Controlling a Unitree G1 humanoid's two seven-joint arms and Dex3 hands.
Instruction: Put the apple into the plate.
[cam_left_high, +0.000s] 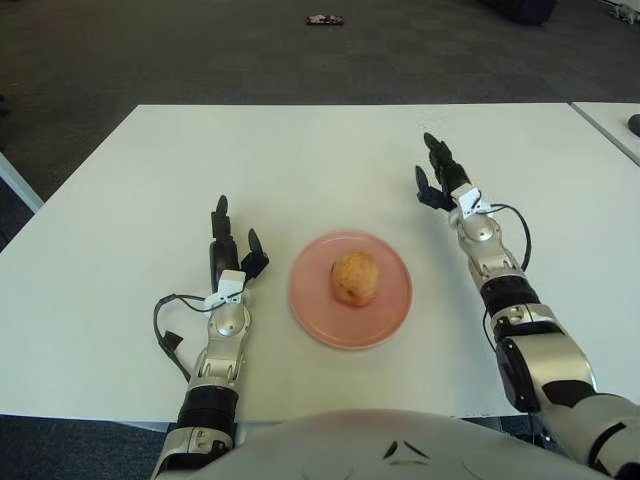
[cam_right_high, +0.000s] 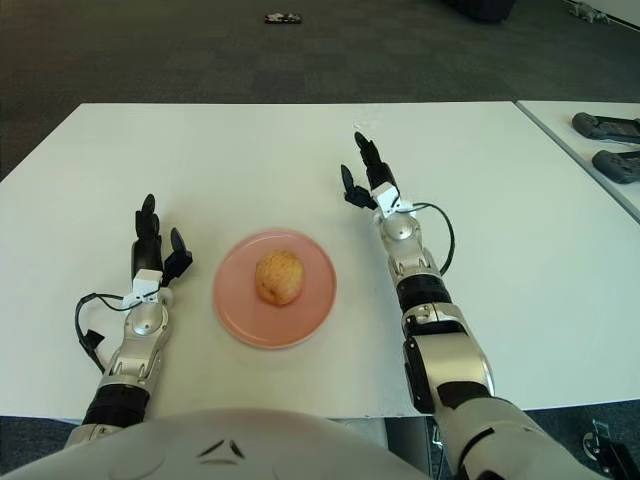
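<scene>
Apple (cam_left_high: 355, 277) sits on the pink plate (cam_left_high: 312, 300), a bit up & right of plate centre, roughly mid-frame. Yellowish-orange w/ reddish speckles, resting on its own, nothing touching it but the plate. Plate lies flat on the white bench (cam_left_high: 130, 190), lower-centre of frame.

Left hand (cam_left_high: 230, 252) shows left of the plate, close beside its rim but apart from it, lower-left of centre. Fingers (cam_left_high: 219, 215) apart, pointing up-frame, thumb angled toward the plate; they hold nothing. Wrist & forearm run down toward the bottom edge, w/ a black cable loop (cam_left_high: 165, 325) on the forearm's left side.

Right hand (cam_left_high: 444, 180) shows upper-right of the plate, well apart from it & from the apple. Fingers (cam_left_high: 434, 152) spread, pointing up-frame, nothing between them. It's held clear above the bench, not touching it. Forearm runs down to lower-right corner, black cable (cam_left_high: 520, 235) arcing off its right side.

Second white bench (cam_right_high: 580, 160) at far right edge, separated by a narrow gap; two dark handheld devices (cam_right_high: 605, 127) lie on it in the right eye view. Dark carpet floor (cam_left_high: 200, 50) across the top of frame, w/ a small dark object (cam_left_high: 323, 19) on it at top centre, too small to ID.
</scene>
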